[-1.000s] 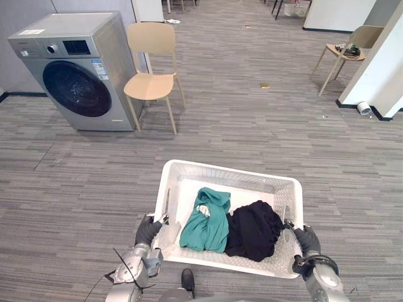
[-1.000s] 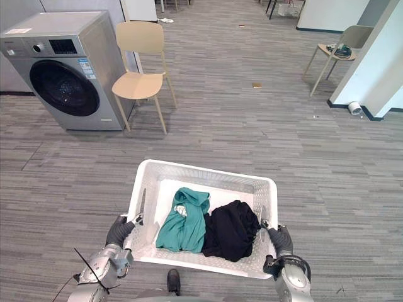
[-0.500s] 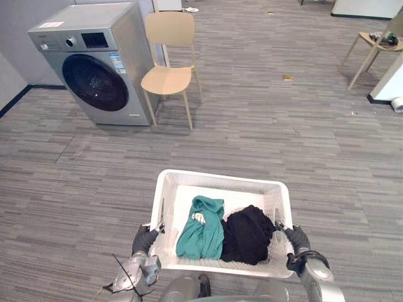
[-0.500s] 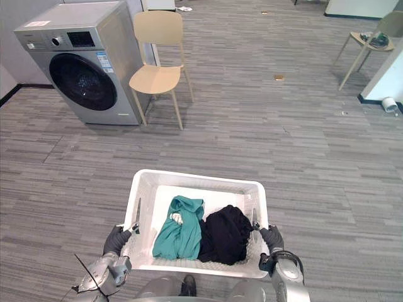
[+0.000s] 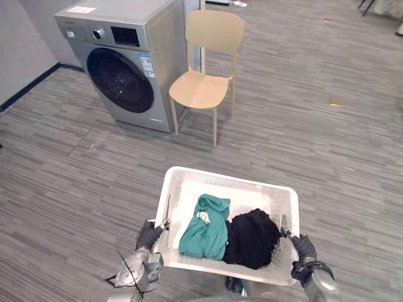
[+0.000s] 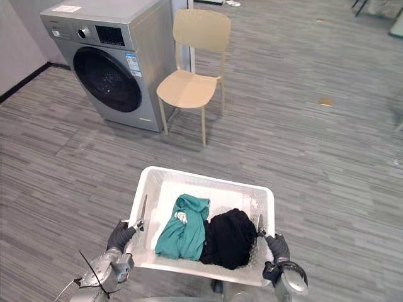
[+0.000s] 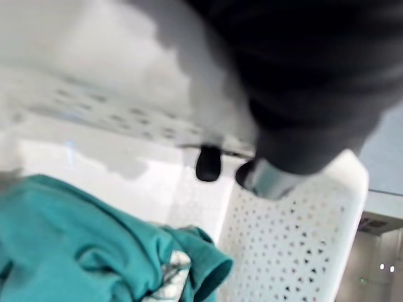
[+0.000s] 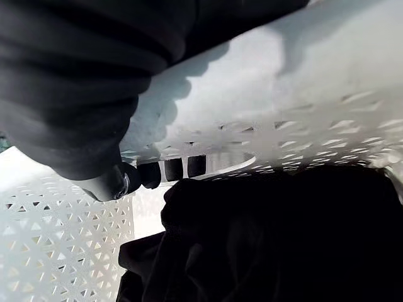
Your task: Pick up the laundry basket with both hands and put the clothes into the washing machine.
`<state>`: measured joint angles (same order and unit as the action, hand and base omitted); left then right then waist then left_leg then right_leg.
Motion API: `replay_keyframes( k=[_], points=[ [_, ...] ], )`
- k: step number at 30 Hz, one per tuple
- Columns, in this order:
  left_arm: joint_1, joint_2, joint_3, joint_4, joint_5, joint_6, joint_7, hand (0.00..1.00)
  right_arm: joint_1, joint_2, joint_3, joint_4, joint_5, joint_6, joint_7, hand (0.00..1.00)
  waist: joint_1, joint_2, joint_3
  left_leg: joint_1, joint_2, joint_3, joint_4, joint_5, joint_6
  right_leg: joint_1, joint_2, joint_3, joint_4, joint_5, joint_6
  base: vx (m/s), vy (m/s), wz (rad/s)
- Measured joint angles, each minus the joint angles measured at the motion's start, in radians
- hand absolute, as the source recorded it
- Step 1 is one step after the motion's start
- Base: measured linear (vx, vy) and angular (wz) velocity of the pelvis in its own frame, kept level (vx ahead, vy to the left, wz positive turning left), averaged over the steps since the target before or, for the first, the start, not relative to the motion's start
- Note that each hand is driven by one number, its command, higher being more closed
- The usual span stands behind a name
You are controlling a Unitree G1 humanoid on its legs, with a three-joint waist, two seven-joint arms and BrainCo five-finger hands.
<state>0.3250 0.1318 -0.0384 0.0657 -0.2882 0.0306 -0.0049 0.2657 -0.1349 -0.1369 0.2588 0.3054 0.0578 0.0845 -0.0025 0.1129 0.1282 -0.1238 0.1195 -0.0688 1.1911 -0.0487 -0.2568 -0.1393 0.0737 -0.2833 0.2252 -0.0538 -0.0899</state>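
1 white perforated laundry basket [image 5: 214, 177], near centre, gripped at both short ends: left hand [image 5: 149, 234] with fingers [image 7: 208, 163] hooked through the left handle slot, right hand [image 5: 304, 247] with fingers [image 8: 173, 168] clamped through the right one. Inside: 1 teal garment [image 5: 204, 229] left, 1 black garment [image 5: 252, 236] right, touching. Far left: 1 grey washing machine [image 5: 119, 63], door closed; 1 tan chair [image 5: 204, 88] just right of it. Open floor [image 5: 94, 182] between basket and both.

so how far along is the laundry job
Done: the laundry basket is up, left hand and right hand curled into its end handles. In hand: holding it, short of the washing machine. Left: its door looks shut, and the teal garment and black garment lie inside.
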Motion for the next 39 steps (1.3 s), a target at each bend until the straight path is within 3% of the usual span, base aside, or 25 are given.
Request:
replay_keyframes(
  k=[1,3,5,7,8,9,10,11,12,13,14,16,18,19,20,23,24,25,27,29,31,33,35,37,39],
  points=[
    [0.0,-0.003,0.003,-0.001,0.0,0.0,-0.003,1.0,-0.002,0.001,0.0,0.001,0.001,0.001,-0.001,1.0,0.012,0.001,0.007,-0.023,0.028,0.026,0.09,-0.009,0.017,0.059,0.015,0.014,-0.028,-0.01,-0.004,0.75,-0.062,-0.33],
    [0.003,-0.003,0.015,-0.008,-0.001,-0.019,-0.016,1.0,-0.027,-0.001,0.003,0.0,0.007,-0.001,-0.001,1.0,0.048,-0.037,0.036,-0.147,0.097,0.14,0.193,-0.117,0.184,0.246,-0.002,0.064,-0.126,-0.046,0.016,0.69,-0.02,-0.24],
    [0.001,-0.014,0.034,-0.019,-0.001,-0.02,-0.017,1.0,-0.049,-0.01,-0.002,0.002,0.009,-0.003,-0.001,1.0,0.052,-0.062,0.053,-0.261,0.112,0.206,0.025,-0.157,0.235,0.317,-0.04,0.079,-0.168,-0.065,0.032,0.59,0.09,-0.25],
    [-0.009,-0.028,0.04,-0.017,-0.001,-0.018,-0.017,1.0,-0.072,-0.017,-0.006,0.004,0.01,-0.005,-0.001,1.0,0.074,-0.067,0.062,-0.326,0.098,0.248,-0.27,-0.158,0.232,0.372,-0.087,0.092,-0.19,-0.088,0.059,0.63,0.227,-0.32],
    [-0.01,-0.031,0.041,-0.017,-0.001,-0.018,-0.017,1.0,-0.073,-0.021,-0.005,0.004,0.014,-0.006,-0.001,1.0,0.077,-0.073,0.066,-0.328,0.066,0.255,-0.537,-0.12,0.183,0.419,-0.125,0.098,-0.209,-0.117,0.086,0.71,0.35,-0.34],
    [-0.005,-0.05,0.041,-0.021,0.002,-0.017,-0.018,1.0,-0.071,-0.032,-0.004,0.004,0.018,-0.008,0.0,1.0,0.08,-0.041,0.05,-0.31,0.057,0.222,-0.817,-0.064,0.091,0.46,-0.123,0.116,-0.244,-0.14,0.094,0.72,0.384,-0.45],
    [0.002,-0.055,0.042,-0.032,0.006,-0.017,-0.016,1.0,-0.074,-0.04,-0.001,0.003,0.018,-0.01,0.0,1.0,0.092,-0.022,0.042,-0.319,0.072,0.201,-0.861,-0.047,0.088,0.478,-0.116,0.137,-0.249,-0.177,0.079,0.61,0.369,-0.66],
    [-0.004,-0.051,0.058,-0.033,0.007,-0.017,-0.013,1.0,-0.092,-0.027,0.002,0.017,0.018,-0.009,0.0,1.0,0.1,-0.031,0.04,-0.342,0.051,0.208,-0.738,0.023,0.127,0.507,-0.155,0.171,-0.218,-0.247,0.086,0.62,0.4,-0.57],
    [-0.002,-0.049,0.082,-0.033,0.009,-0.016,-0.014,1.0,-0.108,-0.023,0.023,0.033,0.018,-0.009,0.0,1.0,0.094,-0.065,0.031,-0.346,0.018,0.219,-0.68,0.0,0.199,0.476,-0.21,0.183,-0.113,-0.261,0.109,0.62,0.39,-0.34],
    [-0.002,-0.046,0.087,-0.033,0.009,-0.017,-0.014,1.0,-0.109,-0.021,0.028,0.032,0.018,-0.01,0.0,1.0,0.092,-0.084,0.025,-0.344,0.001,0.234,-0.665,-0.021,0.233,0.442,-0.238,0.197,-0.037,-0.262,0.117,0.63,0.384,-0.08],
    [-0.001,-0.046,0.09,-0.035,0.009,-0.017,-0.014,1.0,-0.115,-0.017,0.029,0.033,0.018,-0.01,0.0,1.0,0.098,-0.102,0.021,-0.336,-0.018,0.259,-0.647,-0.052,0.276,0.376,-0.273,0.224,0.11,-0.251,0.15,0.63,0.375,-0.03],
    [-0.009,-0.022,0.093,-0.036,0.009,-0.016,-0.01,1.0,-0.12,0.008,0.025,0.058,0.016,-0.01,0.0,1.0,0.082,-0.151,0.04,-0.221,-0.099,0.281,-0.638,-0.14,0.335,0.21,-0.343,0.289,0.613,-0.093,0.359,0.66,0.359,0.24],
    [-0.007,-0.012,0.093,-0.037,0.009,-0.016,-0.005,1.0,-0.122,0.017,0.028,0.069,0.016,-0.01,0.0,1.0,0.073,-0.148,0.042,-0.143,-0.118,0.276,-0.665,-0.164,0.341,0.142,-0.345,0.276,0.797,-0.103,0.34,0.57,0.224,0.21],
    [0.01,0.0,0.093,-0.061,0.016,-0.016,-0.004,1.0,-0.115,0.029,0.03,0.07,0.016,-0.01,0.0,1.0,0.071,-0.125,0.045,0.002,-0.125,0.276,-0.772,-0.167,0.346,0.058,-0.344,0.176,0.874,-0.149,0.239,0.5,0.185,0.0],
    [0.012,0.002,0.092,-0.074,0.02,-0.017,-0.004,1.0,-0.113,0.031,0.029,0.067,0.016,-0.013,0.001,1.0,0.07,-0.115,0.045,0.04,-0.123,0.272,-0.807,-0.167,0.345,0.031,-0.342,0.136,0.865,-0.161,0.215,0.47,0.169,-0.05],
    [0.007,0.014,0.089,-0.111,0.026,-0.021,-0.003,1.0,-0.088,0.047,0.014,-0.002,0.018,-0.013,0.001,1.0,0.047,-0.103,0.042,0.14,-0.12,0.248,-0.902,-0.171,0.335,-0.076,-0.306,0.011,0.631,-0.203,0.169,0.37,0.051,0.21],
    [-0.002,0.019,0.087,-0.113,0.026,-0.025,-0.008,1.0,-0.084,0.051,0.007,-0.018,0.02,-0.014,0.001,1.0,0.039,-0.105,0.038,0.164,-0.119,0.24,-0.926,-0.177,0.326,-0.081,-0.277,-0.037,0.419,-0.196,0.167,0.29,-0.02,0.24],
    [-0.007,0.023,0.086,-0.113,0.028,-0.025,-0.011,1.0,-0.083,0.052,0.005,-0.018,0.02,-0.014,0.001,1.0,0.039,-0.109,0.036,0.179,-0.119,0.239,-0.937,-0.18,0.32,-0.078,-0.264,-0.063,0.309,-0.175,0.155,0.36,-0.041,0.23],
    [-0.013,0.038,0.083,-0.111,0.042,-0.019,-0.015,1.0,-0.063,0.067,0.003,-0.018,0.025,-0.014,0.001,1.0,0.034,-0.144,0.016,0.229,-0.137,0.231,-0.945,-0.208,0.278,-0.062,-0.222,-0.086,0.084,0.061,0.049,0.46,-0.099,0.25],
    [-0.015,0.005,0.081,-0.102,0.066,-0.016,-0.017,1.0,-0.061,0.062,-0.013,-0.013,0.026,-0.012,0.0,1.0,0.033,-0.105,-0.001,0.261,-0.096,0.214,-0.927,-0.224,0.258,-0.016,-0.175,-0.081,0.061,0.033,0.053,0.48,-0.128,0.04],
    [-0.023,0.002,0.083,-0.104,0.066,-0.018,-0.017,1.0,-0.066,0.058,-0.013,-0.013,0.028,-0.012,0.0,1.0,0.045,-0.089,0.006,0.212,-0.046,0.211,-0.749,-0.243,0.228,0.04,-0.136,-0.078,0.009,0.014,0.046,0.37,-0.144,-0.2],
    [-0.016,-0.021,0.085,-0.112,0.066,-0.018,-0.019,1.0,-0.056,0.042,-0.011,-0.059,0.029,-0.012,0.0,1.0,0.053,-0.051,0.015,0.071,0.048,0.197,-0.36,-0.175,0.189,0.133,-0.069,-0.079,-0.044,-0.008,0.029,0.31,-0.12,-0.2],
    [-0.021,-0.029,0.081,-0.112,0.066,-0.019,-0.022,1.0,-0.065,0.03,-0.015,-0.061,0.034,-0.012,0.0,1.0,0.07,-0.043,0.015,-0.007,0.078,0.175,-0.191,-0.142,0.176,0.18,-0.052,-0.06,-0.071,-0.02,0.02,0.29,-0.029,-0.34],
    [-0.047,-0.029,0.08,-0.112,0.067,-0.02,-0.027,1.0,-0.091,0.026,-0.029,-0.06,0.038,-0.012,-0.001,1.0,0.071,-0.066,0.021,-0.064,0.099,0.178,-0.217,-0.167,0.201,0.204,-0.073,-0.038,-0.094,-0.015,0.027,0.28,0.006,-0.33],
    [-0.069,-0.029,0.08,-0.111,0.067,-0.02,-0.028,1.0,-0.109,0.025,-0.038,-0.06,0.039,-0.012,-0.002,1.0,0.07,-0.074,0.022,-0.068,0.144,0.178,-0.368,-0.181,0.191,0.21,-0.1,-0.015,-0.103,-0.006,0.04,0.22,0.092,-0.34]
  ],
)
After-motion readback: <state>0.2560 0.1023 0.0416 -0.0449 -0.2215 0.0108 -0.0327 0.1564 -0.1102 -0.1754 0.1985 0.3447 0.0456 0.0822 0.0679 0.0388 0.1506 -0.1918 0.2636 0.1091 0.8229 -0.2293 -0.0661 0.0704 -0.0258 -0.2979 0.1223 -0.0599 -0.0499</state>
